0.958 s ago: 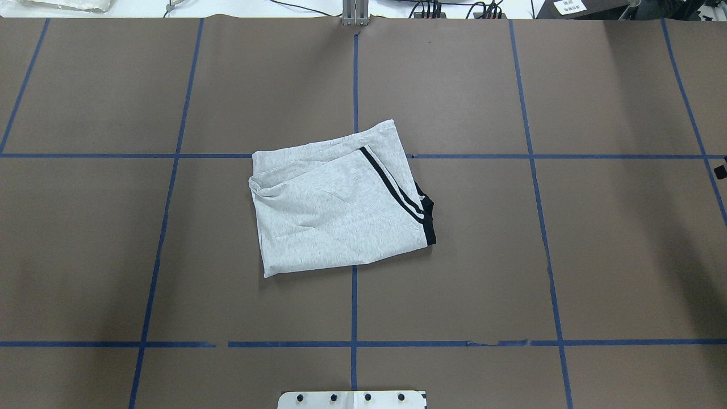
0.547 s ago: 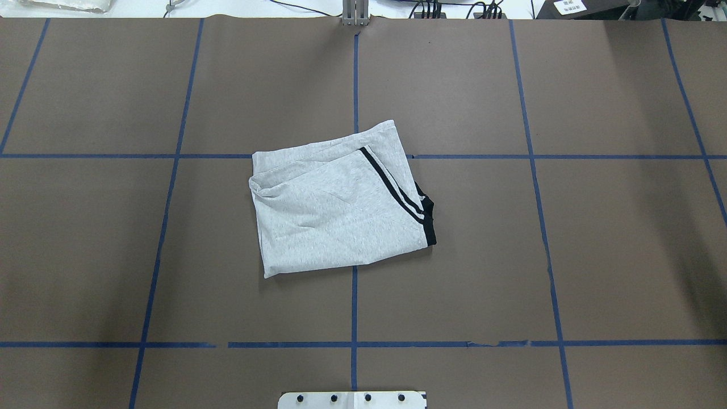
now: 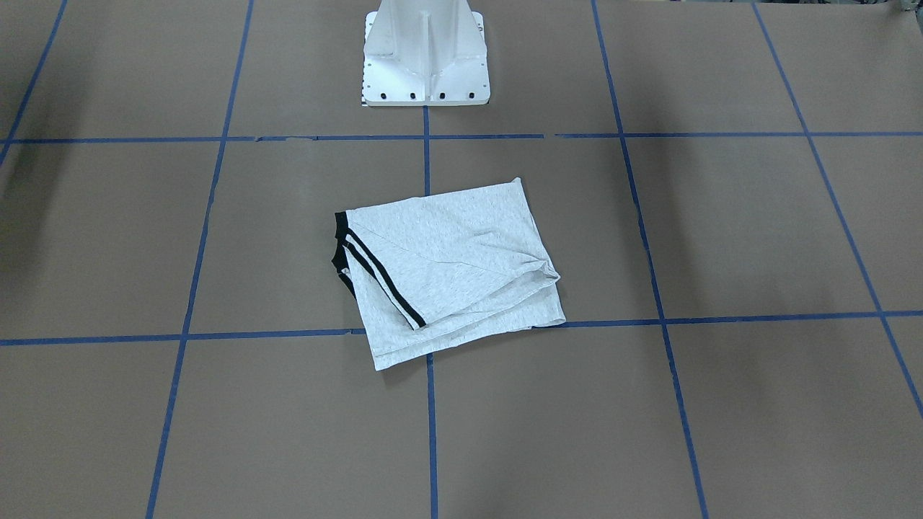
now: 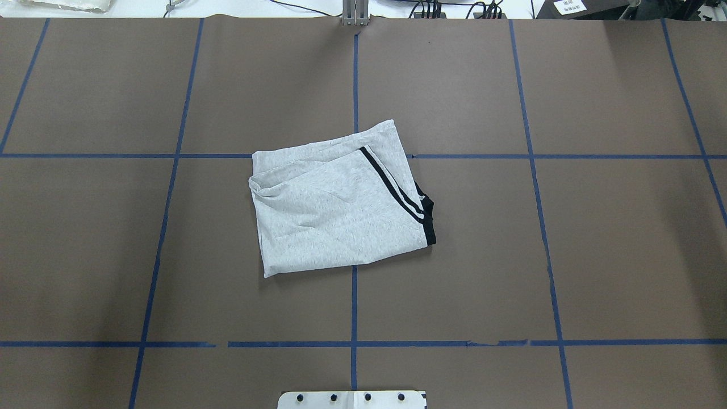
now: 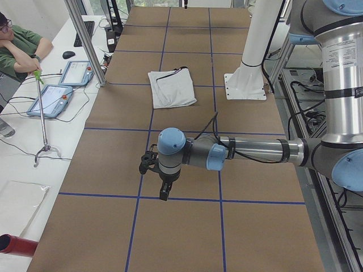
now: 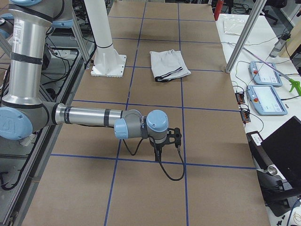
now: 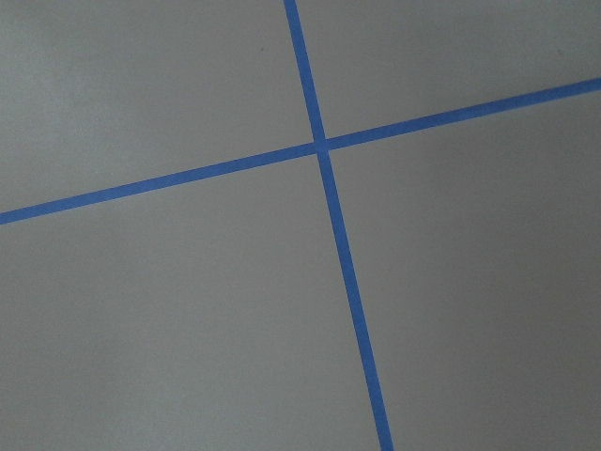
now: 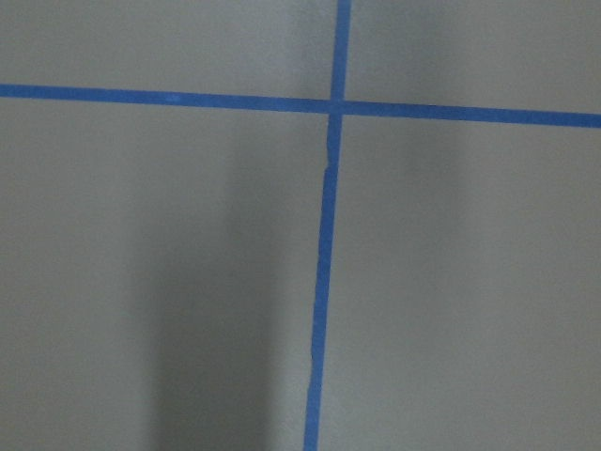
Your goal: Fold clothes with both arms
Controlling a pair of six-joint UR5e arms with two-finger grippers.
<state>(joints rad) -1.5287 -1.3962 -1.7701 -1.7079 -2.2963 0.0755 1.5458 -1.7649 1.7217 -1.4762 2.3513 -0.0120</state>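
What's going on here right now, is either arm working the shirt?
Neither. The grey T-shirt lies folded into a compact rectangle near the middle of the table, a black-striped cuff on top, nothing touching it. The left gripper hangs well above one end of the table, the right gripper over the other, both well away from the shirt. They show only in the side views, so open or shut cannot be told.

Left arm (image 5: 255, 151): silver-grey tubular links, light blue joint caps (image 5: 172, 140), black bands at elbow, white printed label (image 5: 343, 54), thin black cable (image 5: 207, 126) at wrist, small black left gripper (image 5: 164, 191). Right arm (image 6: 87, 116): same build, looping black wrist cable (image 6: 175, 179), black right gripper (image 6: 157, 153).
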